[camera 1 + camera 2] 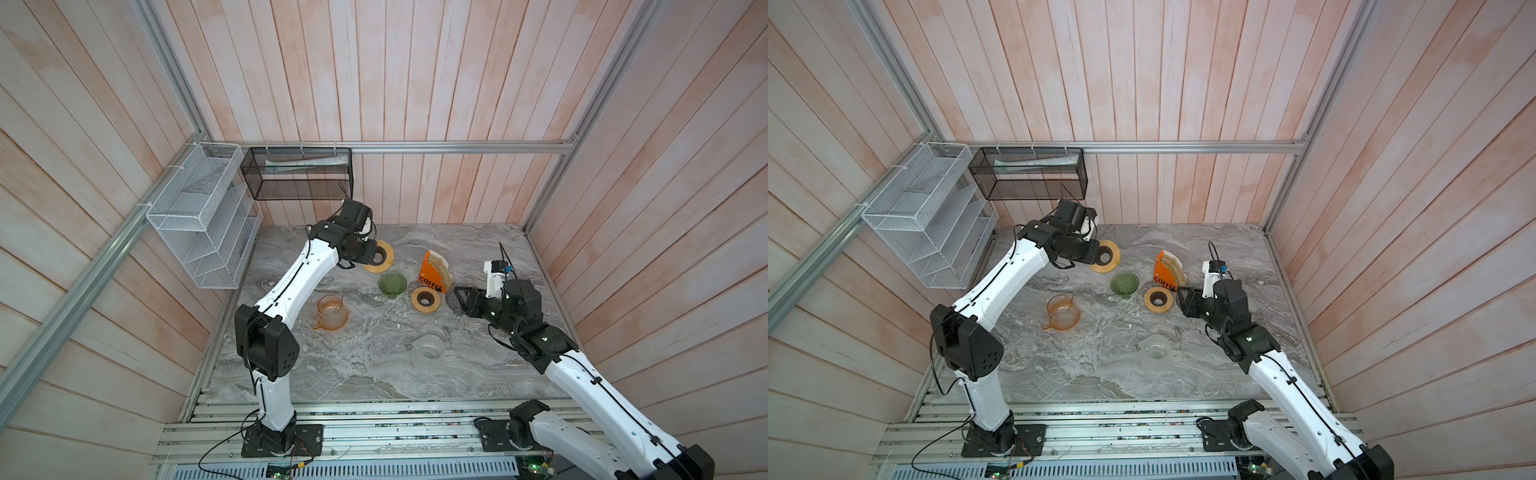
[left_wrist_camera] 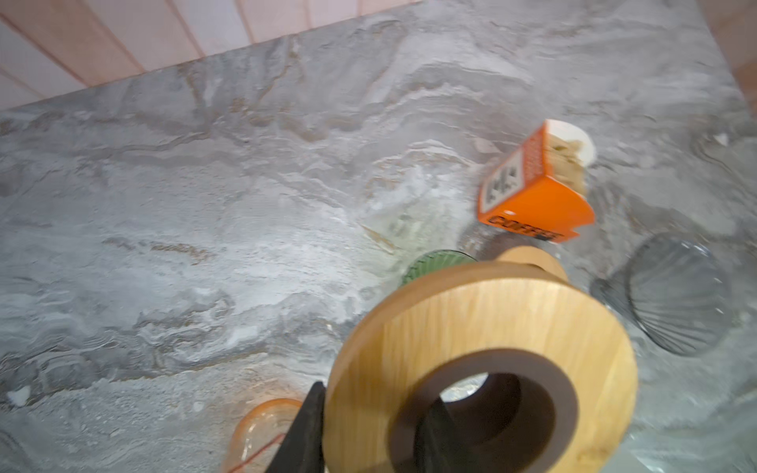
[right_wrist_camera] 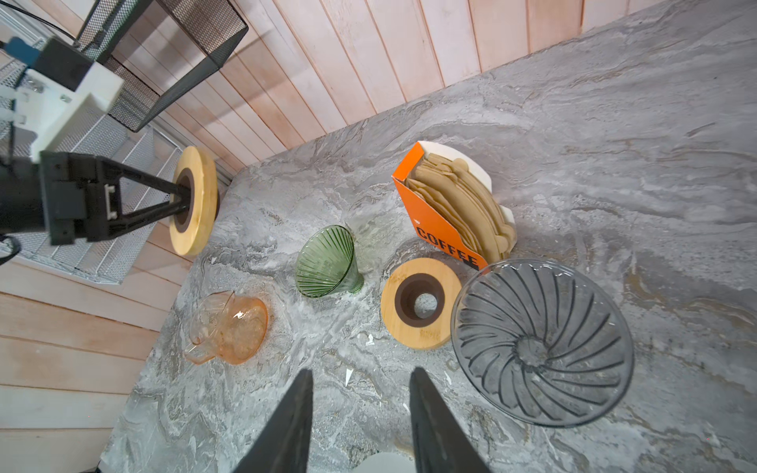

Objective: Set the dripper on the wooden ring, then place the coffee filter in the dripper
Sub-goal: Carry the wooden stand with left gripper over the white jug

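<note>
So the left fingers (image 2: pixel 305 430) are clamped on a wood ring (image 2: pixel 491 319): one finger goes through the hole and the other sits on the outer rim. The ring is tipped up on edge near the back left of the worktop (image 3: pixel 614 164), and it looks lifted, though I can't say for sure that it's clear of the surface.

The right fingers (image 3: pixel 428 417) are spread apart with nothing between them. They hover at the right side of the group of things, just beside the grey dripper (image 3: pixel 540 344).

The filters (image 3: pixel 458 204) are a brown paper stack sitting in the orange holder (image 3: pixel 426 217) with COFFEE printed on it. That stands toward the back, right of centre in both top views. The grey dripper's rim overlaps the holder's corner in the right wrist view, but I can't tell if they actually touch.

The green dripper (image 3: pixel 325 262) is tilted, mouth facing partly sideways, left of the holder and well apart from it. A second ring (image 3: pixel 426 338) lies flat between the two drippers, just beside the grey one.

An orange jug (image 3: pixel 229 331) sits on the left, nearer the front than the green dripper. A frosted jug (image 1: pixel 428 353) is alone closer to the front edge.
</note>
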Motion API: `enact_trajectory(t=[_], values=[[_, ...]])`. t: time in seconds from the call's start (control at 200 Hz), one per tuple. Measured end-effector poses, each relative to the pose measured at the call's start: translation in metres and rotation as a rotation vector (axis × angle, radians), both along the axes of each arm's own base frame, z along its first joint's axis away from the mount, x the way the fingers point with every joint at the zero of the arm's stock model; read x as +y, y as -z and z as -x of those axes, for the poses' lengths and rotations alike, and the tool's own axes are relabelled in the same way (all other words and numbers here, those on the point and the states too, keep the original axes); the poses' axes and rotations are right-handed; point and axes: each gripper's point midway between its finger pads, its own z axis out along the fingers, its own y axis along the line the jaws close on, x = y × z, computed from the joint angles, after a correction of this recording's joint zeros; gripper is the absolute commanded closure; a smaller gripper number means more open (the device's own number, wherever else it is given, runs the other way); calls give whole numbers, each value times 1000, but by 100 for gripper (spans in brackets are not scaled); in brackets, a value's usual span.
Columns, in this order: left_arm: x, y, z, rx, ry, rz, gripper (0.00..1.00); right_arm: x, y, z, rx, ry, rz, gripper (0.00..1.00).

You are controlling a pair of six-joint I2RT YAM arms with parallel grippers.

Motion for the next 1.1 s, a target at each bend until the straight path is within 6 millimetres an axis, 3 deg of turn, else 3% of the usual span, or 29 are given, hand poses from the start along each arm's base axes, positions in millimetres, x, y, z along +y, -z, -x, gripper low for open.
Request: enact_trajectory(t=[0.15,0.285,0.595,0.755,1.1], values=[[-54,1,47,29,145,-18,91,-11,-11,6,-26,26,0,59],[-87,12,87,71,245,-42,91,-16,-17,14,-37,33,-4,59],[-126,60,164,228,395,-77,91,-18,-12,19,-10,33,7,59],[-140,68,182,269,438,-62,91,-18,-12,20,-7,33,7,59],[-146,95,183,322,433,-74,91,-19,-8,21,-2,34,7,59]])
